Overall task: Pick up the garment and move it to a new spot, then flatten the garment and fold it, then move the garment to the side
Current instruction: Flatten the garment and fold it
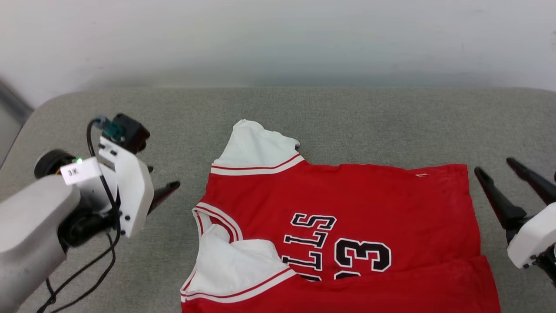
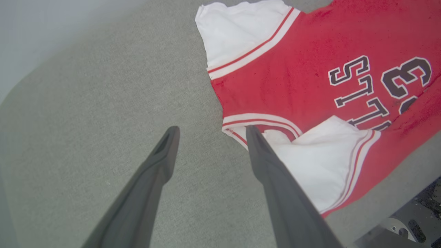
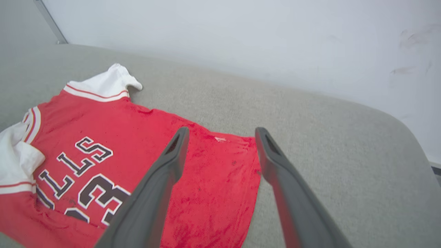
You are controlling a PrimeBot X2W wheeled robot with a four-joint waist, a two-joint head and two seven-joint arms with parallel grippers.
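Note:
The garment (image 1: 347, 204) is a red jersey lying face up on the grey padded surface, collar to the left and hem to the right. Its far white sleeve (image 1: 254, 148) lies spread out. The near sleeve (image 1: 234, 265) and near side are folded in over the lower part of the black letters and number. My left gripper (image 1: 163, 178) is open just left of the collar; in the left wrist view its fingers (image 2: 162, 162) straddle bare surface beside the collar trim (image 2: 262, 120). My right gripper (image 1: 495, 167) is open just right of the hem, and hovers over the hem's far corner (image 3: 237, 144) in the right wrist view.
The grey surface (image 1: 347, 121) has rounded far corners and ends at a white wall (image 1: 278, 39). Bare surface lies beyond the garment and on both sides. A black cable (image 1: 93, 265) hangs off my left arm. Part of my base (image 2: 406, 224) shows at the near edge.

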